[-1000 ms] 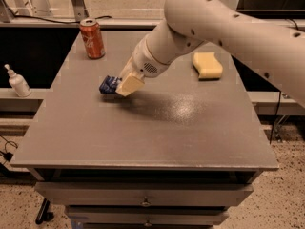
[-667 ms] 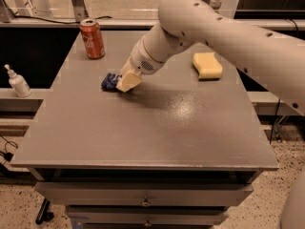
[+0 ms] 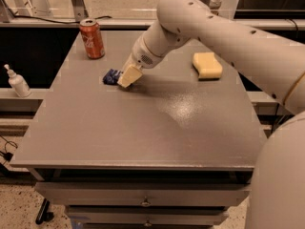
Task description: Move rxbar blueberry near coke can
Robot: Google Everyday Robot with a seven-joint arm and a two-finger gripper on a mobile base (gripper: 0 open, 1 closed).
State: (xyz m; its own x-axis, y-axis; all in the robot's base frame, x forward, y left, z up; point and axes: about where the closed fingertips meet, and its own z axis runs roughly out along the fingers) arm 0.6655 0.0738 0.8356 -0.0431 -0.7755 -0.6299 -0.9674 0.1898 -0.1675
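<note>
The claw (image 3: 126, 79) is seen low over the rear left part of the grey bench (image 3: 143, 132), at the end of a white arm (image 3: 214, 27) that reaches in from the right. It is closed narrowly on the rxbar blueberry (image 3: 112, 76), and its cream tip covers the bar's right end, so only the dark blue left part of the wrapper is shown. The bar is held just at the bench surface; whether it touches the top cannot be told. A small shadow is cast under the claw.

The coke can (image 3: 92, 38) is stood upright near the rear left corner of the bench, behind and slightly left of the bar, near it but apart from it. A yellow sponge (image 3: 207, 65) is laid on the rear right part of the bench, well apart from the claw. Off the bench, on a lower ledge to the left, a white pump bottle (image 3: 16, 81) is stood upright. Drawers (image 3: 143, 202) are fitted below the bench top.
</note>
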